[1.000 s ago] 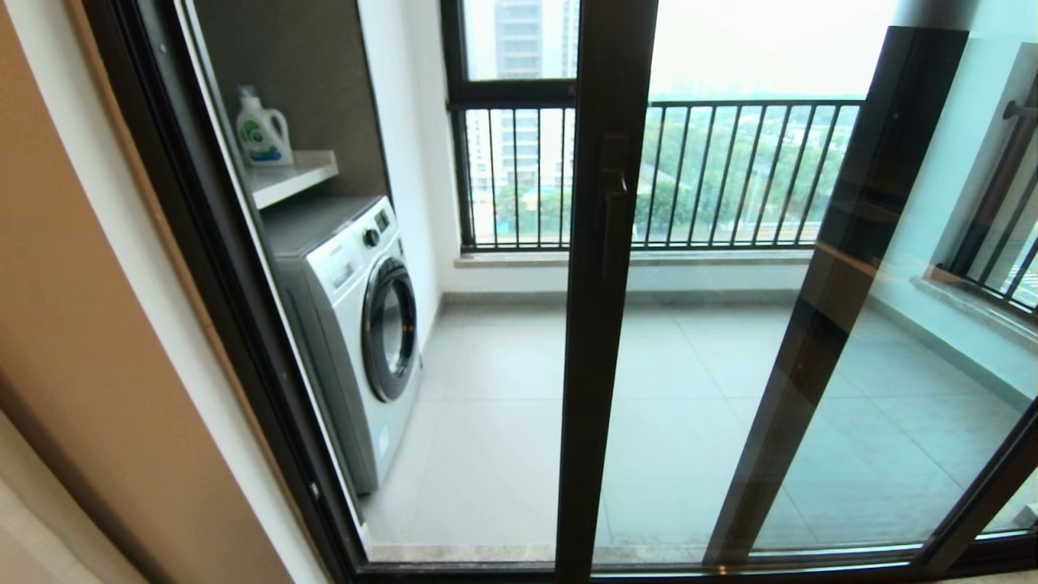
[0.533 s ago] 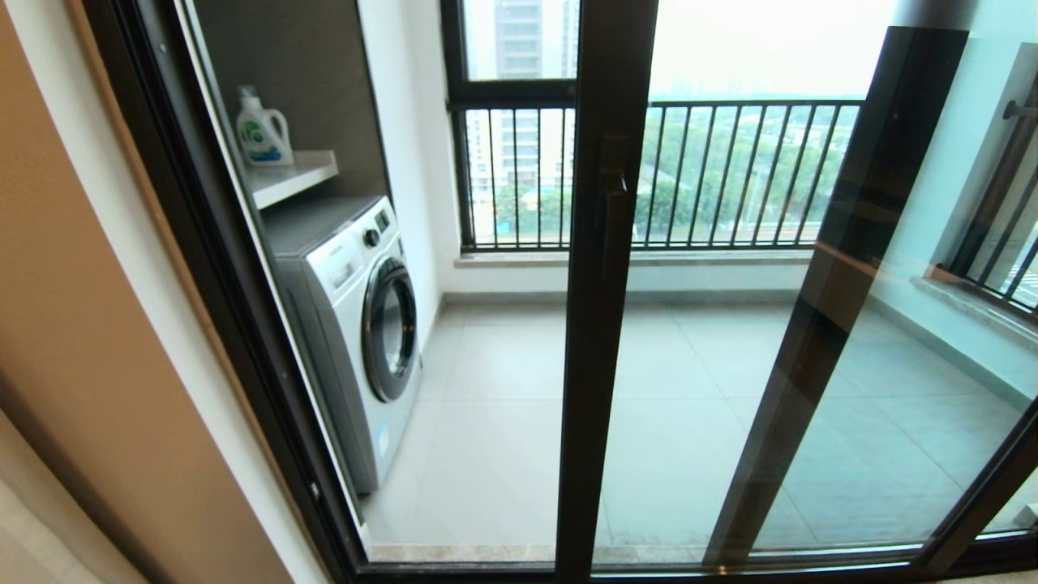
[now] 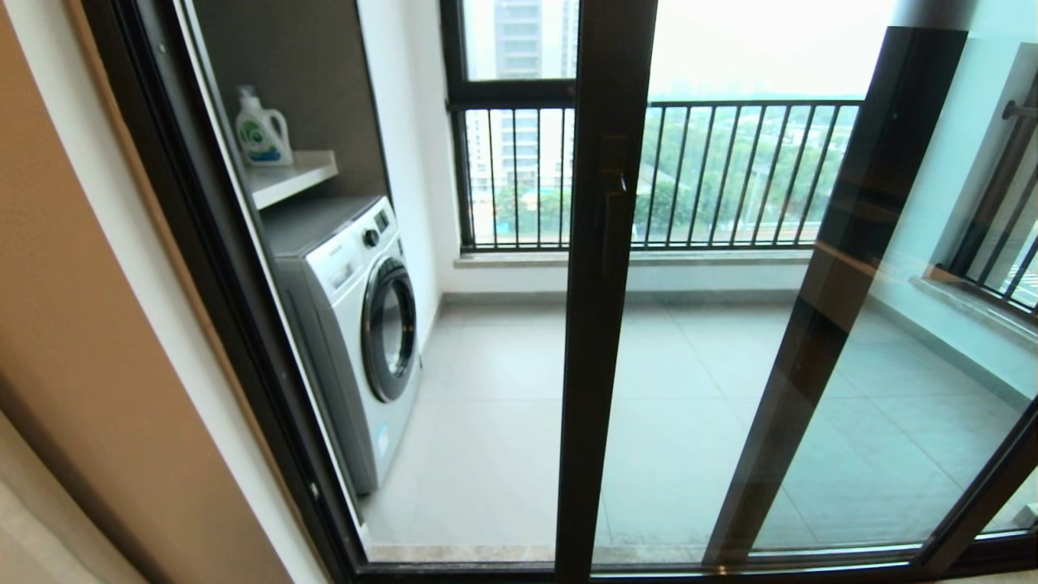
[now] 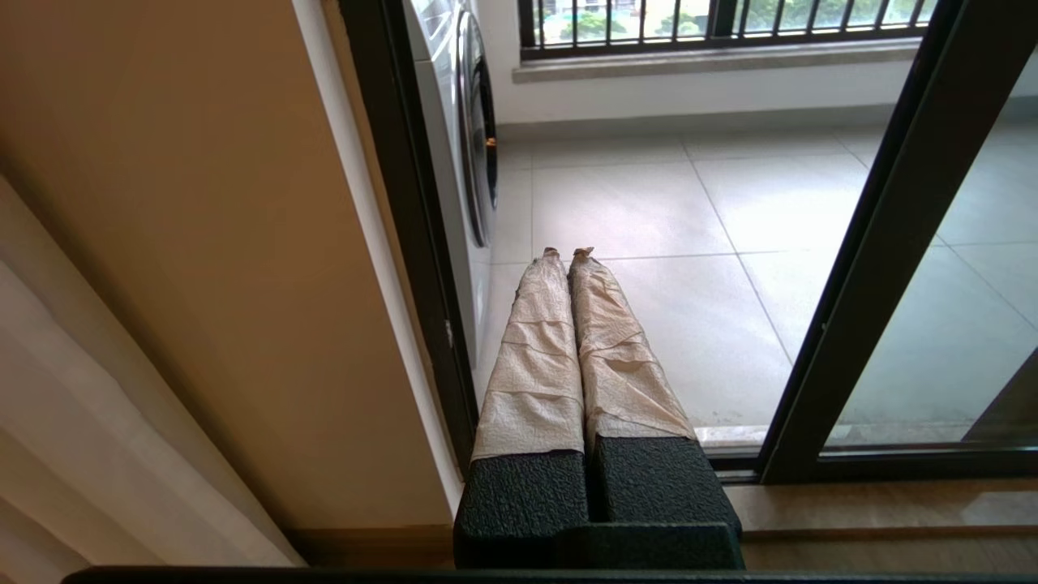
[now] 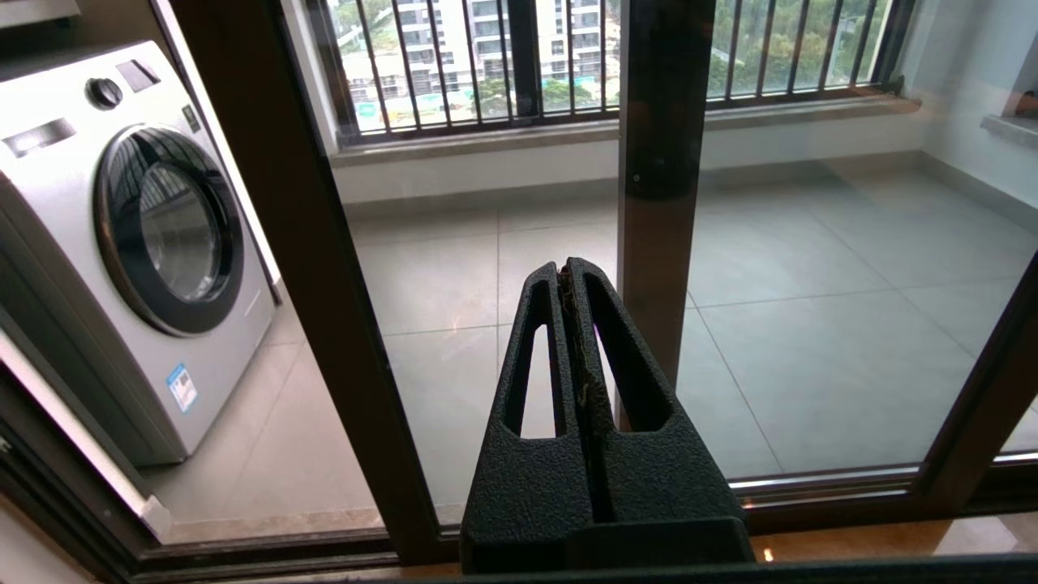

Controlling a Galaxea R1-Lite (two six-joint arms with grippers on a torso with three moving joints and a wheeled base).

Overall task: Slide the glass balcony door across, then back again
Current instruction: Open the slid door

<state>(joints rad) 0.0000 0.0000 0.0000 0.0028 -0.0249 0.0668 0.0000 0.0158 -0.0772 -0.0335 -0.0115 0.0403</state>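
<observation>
The glass balcony door [image 3: 604, 324] stands part-way across, its dark brown upright in the middle of the head view, with the short bar handle [image 3: 614, 212] on it and its glass to the right. Left of that upright the doorway is open. Neither gripper shows in the head view. My left gripper [image 4: 568, 253], its fingers wrapped in beige tape, is shut on nothing, low before the open gap, left of the door upright [image 4: 884, 243]. My right gripper [image 5: 568, 266] is shut and empty, facing the glass just right of the door upright [image 5: 308, 268].
A white washing machine [image 3: 357, 324] stands on the balcony at the left, under a shelf with a detergent bottle [image 3: 261, 130]. A second dark-framed panel upright [image 3: 851, 268] lies behind the glass on the right. A railed window [image 3: 730, 170] closes the far side. A tan wall [image 3: 97, 365] flanks the frame.
</observation>
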